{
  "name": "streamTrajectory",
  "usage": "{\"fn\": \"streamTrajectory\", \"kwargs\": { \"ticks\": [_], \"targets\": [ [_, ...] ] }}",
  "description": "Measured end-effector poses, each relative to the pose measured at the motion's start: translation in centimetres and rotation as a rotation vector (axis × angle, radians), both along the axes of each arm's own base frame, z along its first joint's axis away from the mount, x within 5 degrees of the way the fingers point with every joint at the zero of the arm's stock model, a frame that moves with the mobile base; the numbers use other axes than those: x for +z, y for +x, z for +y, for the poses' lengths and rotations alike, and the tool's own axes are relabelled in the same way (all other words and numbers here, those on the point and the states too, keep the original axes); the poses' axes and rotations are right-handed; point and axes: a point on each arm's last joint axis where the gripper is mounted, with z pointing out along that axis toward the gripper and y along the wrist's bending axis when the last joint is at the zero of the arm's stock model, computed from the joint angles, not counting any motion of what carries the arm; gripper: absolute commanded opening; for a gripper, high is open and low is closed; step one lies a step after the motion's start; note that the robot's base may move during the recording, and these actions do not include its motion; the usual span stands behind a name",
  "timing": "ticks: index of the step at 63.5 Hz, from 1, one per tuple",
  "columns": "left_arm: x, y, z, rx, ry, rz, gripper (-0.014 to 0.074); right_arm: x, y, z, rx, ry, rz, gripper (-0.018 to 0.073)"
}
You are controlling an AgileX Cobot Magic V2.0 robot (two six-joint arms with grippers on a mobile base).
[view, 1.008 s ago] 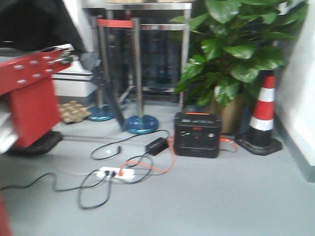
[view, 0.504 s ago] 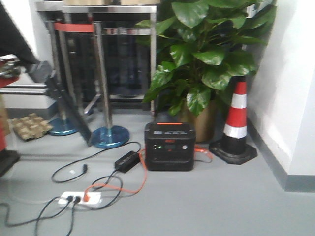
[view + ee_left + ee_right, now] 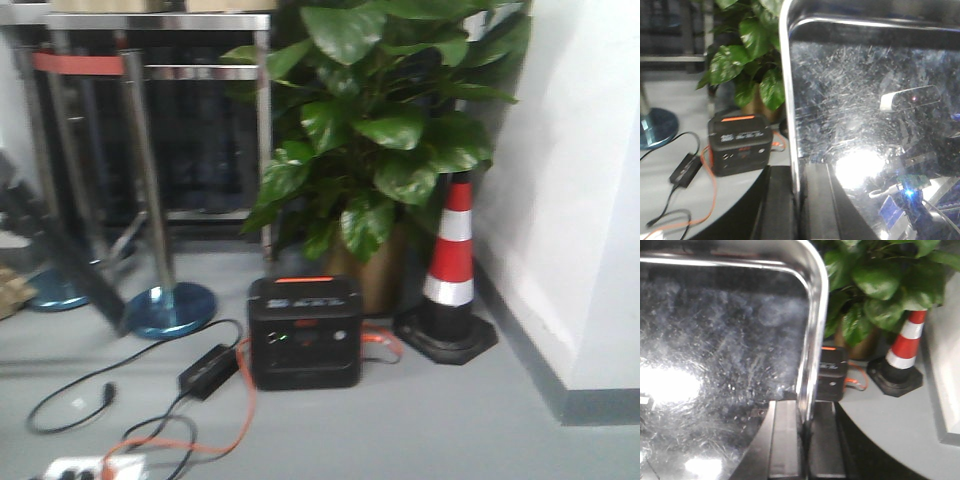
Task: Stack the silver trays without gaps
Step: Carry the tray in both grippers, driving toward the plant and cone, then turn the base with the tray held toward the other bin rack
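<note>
The left claw and the right claw each pinch one side rim of a shiny silver steel tray. Their black fingers are closed tight on the thin edge. The tray hangs in the air between the two arms, and no other tray shows.

To stack it well, both claws should hold it level and squeeze the same, because smooth steel slips. Its corners must line up with the next tray.

The tray is shallow, bright and scratched, with round corners. Farther off, on the grey floor, are a black boxy power pack, a red and white cone and a leafy green plant.
</note>
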Motion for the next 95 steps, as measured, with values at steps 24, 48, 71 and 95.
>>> {"fn": "streamTrajectory", "kwargs": {
  "ticks": [24,48,71,95],
  "targets": [
    [0.00,0.00,0.00,0.000,0.000,0.000,-0.0019,0.00,0.00,0.00,0.000,0.000,0.000,-0.0069],
    [0.00,0.00,0.00,0.000,0.000,0.000,-0.0019,0.00,0.00,0.00,0.000,0.000,0.000,-0.0069],
    [0.00,0.00,0.00,0.000,0.000,0.000,-0.0019,0.00,0.00,0.00,0.000,0.000,0.000,-0.0069],
    [0.00,0.00,0.00,0.000,0.000,0.000,-0.0019,0.00,0.00,0.00,0.000,0.000,0.000,-0.0069]
  ]
}}
